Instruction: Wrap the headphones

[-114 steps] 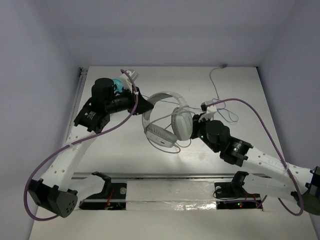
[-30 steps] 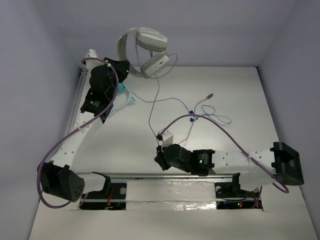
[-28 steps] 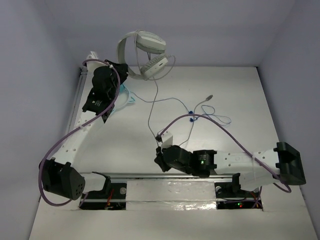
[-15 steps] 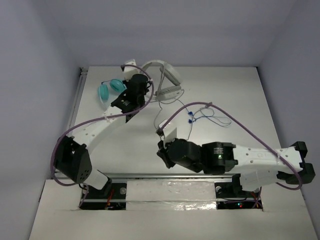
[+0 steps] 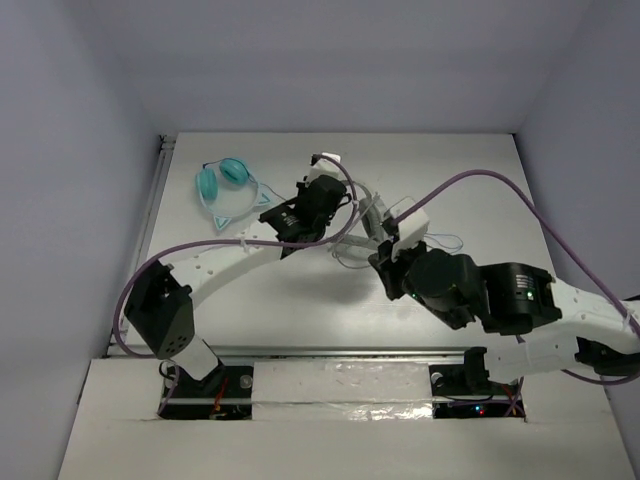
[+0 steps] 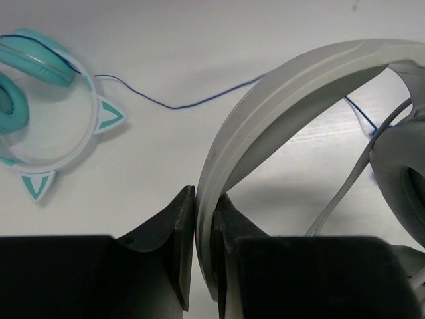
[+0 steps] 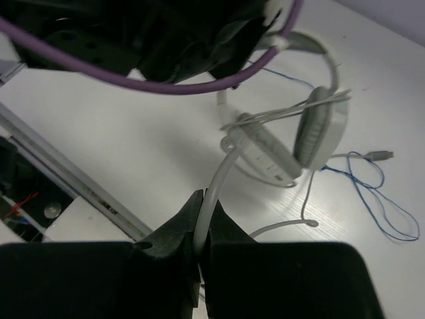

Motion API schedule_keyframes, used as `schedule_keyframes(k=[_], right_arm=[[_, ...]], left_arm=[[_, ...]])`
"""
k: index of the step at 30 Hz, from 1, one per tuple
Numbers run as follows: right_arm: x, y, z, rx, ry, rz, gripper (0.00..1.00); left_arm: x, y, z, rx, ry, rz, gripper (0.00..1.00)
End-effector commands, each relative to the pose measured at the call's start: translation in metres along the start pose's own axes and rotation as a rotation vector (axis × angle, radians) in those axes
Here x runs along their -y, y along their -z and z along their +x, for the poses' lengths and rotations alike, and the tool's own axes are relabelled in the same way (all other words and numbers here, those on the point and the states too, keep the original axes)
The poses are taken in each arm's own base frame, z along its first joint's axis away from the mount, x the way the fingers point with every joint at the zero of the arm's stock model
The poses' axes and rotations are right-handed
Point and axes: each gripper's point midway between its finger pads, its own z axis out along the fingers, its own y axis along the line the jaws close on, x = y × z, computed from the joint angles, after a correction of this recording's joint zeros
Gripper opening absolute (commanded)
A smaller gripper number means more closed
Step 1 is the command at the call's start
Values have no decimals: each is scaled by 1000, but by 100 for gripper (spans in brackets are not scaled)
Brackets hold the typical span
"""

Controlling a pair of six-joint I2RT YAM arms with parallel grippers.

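Observation:
The white-and-grey headphones (image 5: 373,213) sit at the table's middle, mostly hidden between the two arms. My left gripper (image 5: 343,214) is shut on their headband (image 6: 279,86), which runs up between the fingers (image 6: 182,229) in the left wrist view. An ear cup (image 6: 402,179) shows at that view's right edge. My right gripper (image 5: 385,262) is shut on the thin white cable (image 7: 219,179), just in front of the headphones (image 7: 292,139). The cable lies in turns across both cups.
Teal cat-ear headphones (image 5: 225,186) lie at the back left and show in the left wrist view (image 6: 40,100). Their thin blue cable (image 5: 440,241) lies looped right of the white headphones. A metal rail (image 5: 300,352) runs along the near edge.
My left gripper has brought the headphones from the back toward the table's middle and lower. My right gripper, still on the cable, has moved right and up close to them.

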Motion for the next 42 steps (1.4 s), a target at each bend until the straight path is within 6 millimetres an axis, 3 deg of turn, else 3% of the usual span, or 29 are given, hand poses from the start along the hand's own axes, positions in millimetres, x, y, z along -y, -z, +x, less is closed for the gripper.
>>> schedule_keyframes(k=[1, 2, 8, 16, 22, 27, 28, 36, 38, 41, 42], right_arm=[[38, 13, -11, 52, 2, 99, 0], [43, 12, -12, 62, -10, 117, 0], [65, 0, -1, 67, 5, 224, 0], [104, -33, 9, 50, 17, 370, 0], [110, -30, 14, 87, -70, 375, 0], [106, -33, 37, 87, -171, 342, 0], [104, -37, 48, 72, -171, 332, 0], [73, -66, 62, 99, -250, 195, 0], [69, -71, 58, 114, -270, 179, 5], [62, -71, 47, 173, -325, 120, 15], [63, -74, 53, 174, -334, 114, 17]], left_arm=[[2, 39, -34, 76, 53, 127, 0], [2, 39, -19, 49, 37, 145, 0], [18, 81, 2, 30, -34, 407, 0], [24, 144, 11, 66, -97, 692, 0], [4, 167, -22, 156, 25, 767, 0], [-7, 187, -51, 238, 67, 856, 0], [-1, 197, -52, 240, 61, 928, 0], [10, 216, -71, 244, 93, 1105, 0], [10, 221, -74, 240, 101, 1144, 0], [-2, 221, -90, 253, 190, 1156, 0], [-5, 225, -101, 271, 225, 1169, 0]])
